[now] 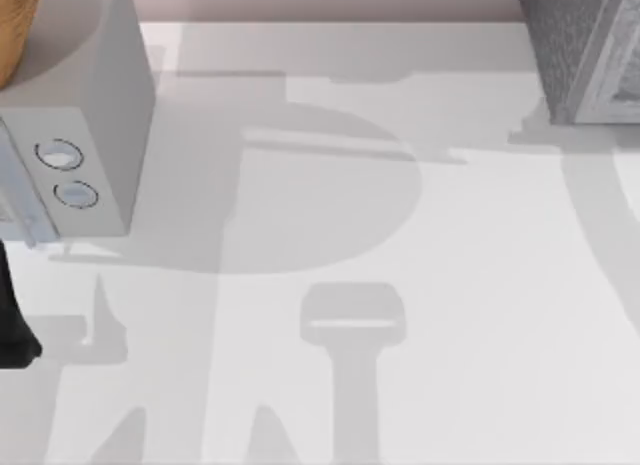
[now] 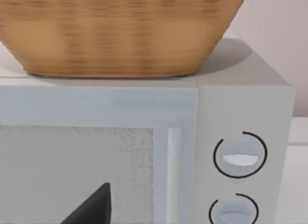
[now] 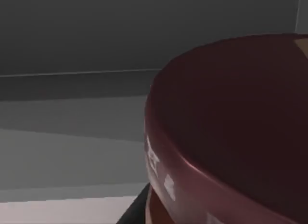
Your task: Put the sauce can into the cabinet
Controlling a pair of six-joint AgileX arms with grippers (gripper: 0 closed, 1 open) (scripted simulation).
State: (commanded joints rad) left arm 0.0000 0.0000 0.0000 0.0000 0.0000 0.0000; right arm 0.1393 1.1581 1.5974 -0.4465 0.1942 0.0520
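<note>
Sauce can (image 3: 231, 132) close under right wrist, grey cabinet (image 1: 590, 55) interior behind; whether right fingers hold it, cannot tell. Stiff, light, smooth lid likely slippery; grip the sides. Left arm parked by microwave (image 2: 240, 137)

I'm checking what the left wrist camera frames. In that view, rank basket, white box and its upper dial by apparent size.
1. White box
2. Basket, cropped and nearer, so its rank against the box is unsure
3. Upper dial, clearly smallest
</note>
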